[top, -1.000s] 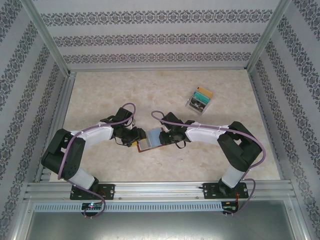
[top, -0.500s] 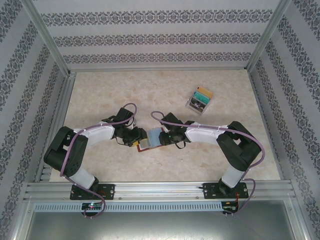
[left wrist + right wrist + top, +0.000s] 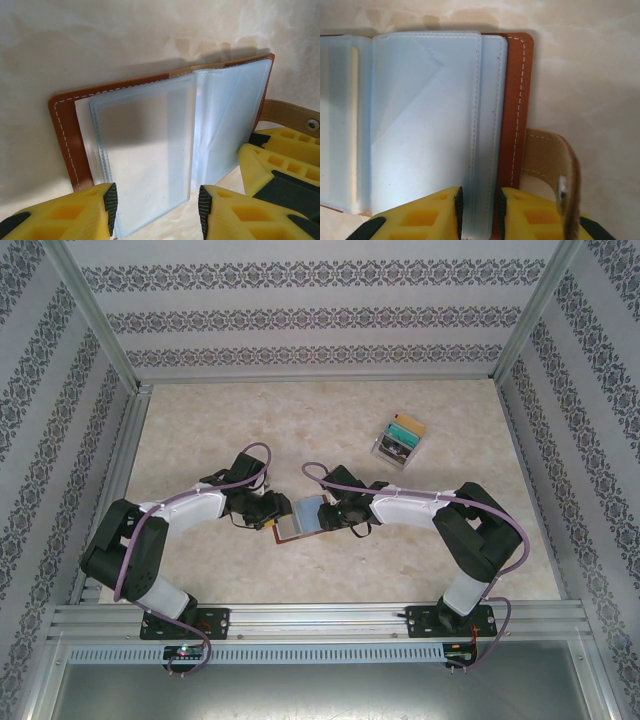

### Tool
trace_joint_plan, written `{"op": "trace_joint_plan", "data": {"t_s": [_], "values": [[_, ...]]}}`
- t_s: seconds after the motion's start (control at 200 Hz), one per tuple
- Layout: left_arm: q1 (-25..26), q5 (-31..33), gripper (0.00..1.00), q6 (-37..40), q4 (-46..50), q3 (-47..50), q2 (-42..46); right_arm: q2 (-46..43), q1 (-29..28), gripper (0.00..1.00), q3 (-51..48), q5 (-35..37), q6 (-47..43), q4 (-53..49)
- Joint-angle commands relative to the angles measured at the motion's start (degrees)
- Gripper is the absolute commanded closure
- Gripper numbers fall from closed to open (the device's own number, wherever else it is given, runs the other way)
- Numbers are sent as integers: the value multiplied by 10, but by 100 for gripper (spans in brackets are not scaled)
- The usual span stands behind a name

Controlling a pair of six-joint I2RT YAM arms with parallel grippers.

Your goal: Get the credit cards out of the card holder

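The card holder (image 3: 299, 519) lies open on the table between both arms, brown leather with pale blue clear pockets (image 3: 145, 150). My left gripper (image 3: 157, 210) is open, its jaws straddling the near edge of one pocket leaf; the left pad (image 3: 111, 206) touches it, the right pad stands apart. My right gripper (image 3: 479, 212) is partly open at the card holder's right edge, over pocket leaves (image 3: 485, 125) and the leather cover (image 3: 516, 100). The thin tan edge of one of the credit cards (image 3: 353, 125) shows through a pocket. The snap tab (image 3: 547, 160) sticks out beside the right fingers.
A clear plastic box with coloured cards (image 3: 399, 440) stands at the back right. The right gripper's yellow fingers (image 3: 280, 160) sit close to my left gripper's right side. Metal frame rails (image 3: 320, 618) border the pale marble tabletop (image 3: 200, 430).
The left gripper's jaws have narrowed slightly around the pocket leaf and the left arm has shifted a little. The card holder and right arm have stayed put.
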State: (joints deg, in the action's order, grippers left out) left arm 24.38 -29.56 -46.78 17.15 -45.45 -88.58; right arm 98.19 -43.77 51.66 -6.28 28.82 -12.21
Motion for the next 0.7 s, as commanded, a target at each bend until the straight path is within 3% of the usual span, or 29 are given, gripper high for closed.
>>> {"op": "trace_joint_plan", "data": {"t_s": [0.0,0.694], "values": [[8,-4,51,10,1,-13,-16,19,-9,71,-7,-4,12,-3],[13,-38,52,-3,-55,-2,-38,29,-11,71,-4,-10,14,0]]}}
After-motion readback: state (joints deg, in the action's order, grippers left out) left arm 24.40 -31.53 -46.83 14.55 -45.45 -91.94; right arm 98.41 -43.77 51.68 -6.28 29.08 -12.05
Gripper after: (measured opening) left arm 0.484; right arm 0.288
